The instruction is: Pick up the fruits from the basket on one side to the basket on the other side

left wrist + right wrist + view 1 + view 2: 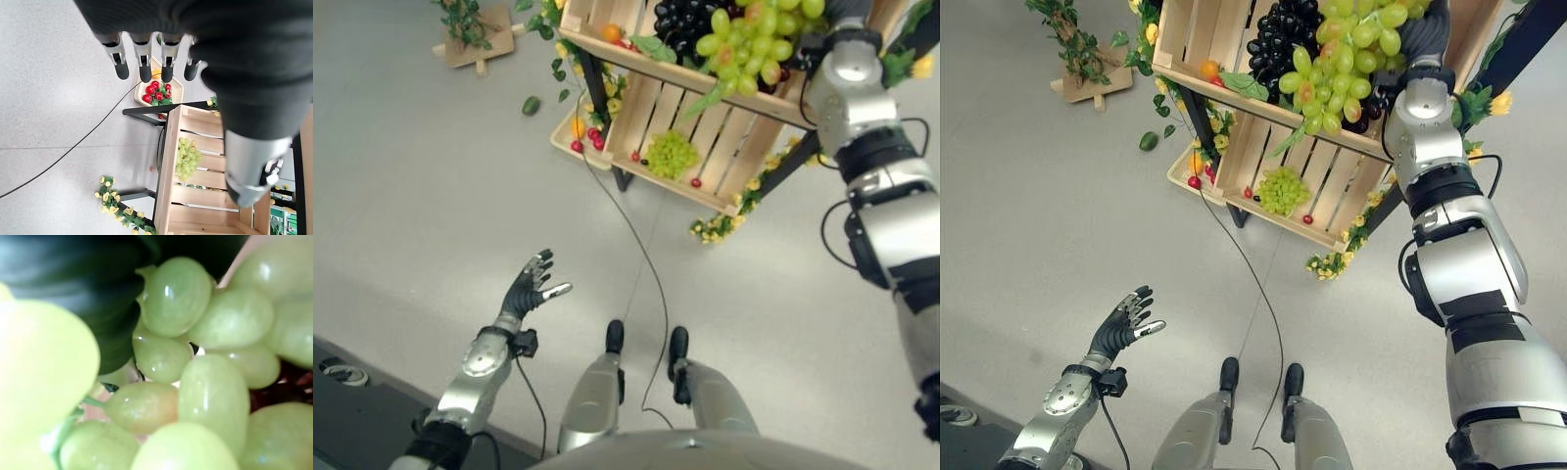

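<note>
A small wooden sign (475, 37) with leafy sprigs (460, 14) is standing on the grey floor (421, 186), well apart from the stand. A green fruit (530, 105) is lying on the floor nearby. Yellow flowers (717, 227) are trailing around the black legs (607, 127) of the stand.

perhaps shop display, wooden fruit crates (705, 117)
</note>
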Robot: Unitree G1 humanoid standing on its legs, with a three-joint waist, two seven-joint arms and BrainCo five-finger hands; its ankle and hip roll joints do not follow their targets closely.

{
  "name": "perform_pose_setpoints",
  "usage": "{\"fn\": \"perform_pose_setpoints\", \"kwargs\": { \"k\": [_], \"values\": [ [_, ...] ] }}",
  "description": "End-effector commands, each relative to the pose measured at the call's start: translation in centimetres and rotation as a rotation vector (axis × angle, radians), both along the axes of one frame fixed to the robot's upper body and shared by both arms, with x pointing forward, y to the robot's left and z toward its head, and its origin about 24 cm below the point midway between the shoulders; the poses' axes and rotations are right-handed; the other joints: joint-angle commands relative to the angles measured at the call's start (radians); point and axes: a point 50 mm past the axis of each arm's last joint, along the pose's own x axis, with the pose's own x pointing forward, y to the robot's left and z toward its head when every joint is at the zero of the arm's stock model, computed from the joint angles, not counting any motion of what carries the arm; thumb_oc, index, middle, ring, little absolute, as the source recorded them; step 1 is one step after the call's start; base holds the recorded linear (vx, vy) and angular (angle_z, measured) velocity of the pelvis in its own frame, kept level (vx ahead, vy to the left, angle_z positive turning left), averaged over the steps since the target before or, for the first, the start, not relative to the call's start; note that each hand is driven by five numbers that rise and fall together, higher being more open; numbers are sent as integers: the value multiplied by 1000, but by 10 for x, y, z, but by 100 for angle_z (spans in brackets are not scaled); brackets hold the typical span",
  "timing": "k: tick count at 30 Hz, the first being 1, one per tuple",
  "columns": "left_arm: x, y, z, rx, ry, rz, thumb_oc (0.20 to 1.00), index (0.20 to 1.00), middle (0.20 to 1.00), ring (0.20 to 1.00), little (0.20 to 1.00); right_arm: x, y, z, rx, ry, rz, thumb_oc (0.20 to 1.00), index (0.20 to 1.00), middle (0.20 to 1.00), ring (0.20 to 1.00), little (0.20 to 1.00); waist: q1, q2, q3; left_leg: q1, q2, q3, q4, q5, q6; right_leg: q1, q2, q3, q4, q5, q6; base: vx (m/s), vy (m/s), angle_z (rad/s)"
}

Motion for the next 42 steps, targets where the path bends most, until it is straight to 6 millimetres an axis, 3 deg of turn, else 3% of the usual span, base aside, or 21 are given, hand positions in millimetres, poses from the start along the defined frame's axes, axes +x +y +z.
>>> {"fn": "perform_pose_setpoints", "kwargs": {
  "k": [1, 17, 18, 19, 34, 36, 37, 40, 42],
  "values": [
    [11, 5, 32, 25, -147, -35, 1000, 1000, 1000, 1000, 1000, -22, 6, 63, -2, -231, 21, 200, 200, 200, 200, 200, 34, -60, -1, -9, -32, -33, 34, 1, 10, 83, -61, -14, 30, -42, 114, 12, -13, 12],
    [14, 1, 35, 33, -162, -41, 1000, 1000, 1000, 1000, 1000, -11, -6, 45, 1, -106, -77, 200, 200, 200, 200, 200, 39, -51, 8, -28, -37, -50, 30, 6, 10, 69, -63, -27, 34, -47, 109, 1, -2, 2],
    [15, 1, 35, 32, -162, -39, 1000, 1000, 1000, 1000, 1000, -10, -6, 43, 8, -97, -79, 498, 498, 498, 498, 498, 39, -51, 8, -29, -37, -49, 30, 5, 10, 69, -63, -28, 33, -47, 109, 4, -8, 4],
    [15, 1, 35, 36, -163, -37, 1000, 1000, 1000, 1000, 1000, -9, -6, 40, 8, -80, -85, 1000, 1000, 1000, 1000, 1000, 39, -51, 11, -30, -36, -50, 30, 5, 11, 68, -63, -27, 33, -46, 109, 0, 0, 0],
    [16, -3, 33, 45, -148, -38, 1000, 1000, 1000, 1000, 1000, -1, -6, 23, 36, 15, -112, 1000, 1000, 1000, 1000, 1000, 35, -51, 16, -36, -42, -50, 28, 3, 14, 63, -62, -23, 27, -44, 109, 0, 0, 0],
    [15, -3, 32, 54, -145, -37, 1000, 1000, 1000, 1000, 1000, 0, -7, 19, -52, 64, -169, 1000, 1000, 1000, 1000, 1000, 35, -53, 17, -36, -42, -50, 29, 3, 14, 64, -63, -25, 28, -44, 109, 0, 0, 0],
    [16, -3, 33, 59, -144, -40, 1000, 1000, 1000, 1000, 1000, 1, -9, 18, -189, 108, -229, 1000, 1000, 1000, 1000, 1000, 34, -54, 20, -35, -42, -51, 30, 3, 14, 66, -63, -26, 29, -45, 110, 0, 0, 0],
    [17, -3, 34, 72, -149, -39, 1000, 1000, 1000, 1000, 1000, 2, -14, 11, -235, 177, -296, 1000, 1000, 1000, 1000, 1000, 30, -55, 20, -39, -44, -54, 33, 2, 15, 65, -61, -26, 28, -43, 109, -3, 0, 1],
    [15, -1, 34, 80, -146, -43, 1000, 1000, 1000, 1000, 1000, 2, -11, 17, -496, 225, -405, 1000, 1000, 1000, 1000, 1000, 28, -57, 23, -38, -44, -56, 33, 3, 15, 67, -62, -28, 27, -41, 110, 0, 0, 0]
  ]
}}
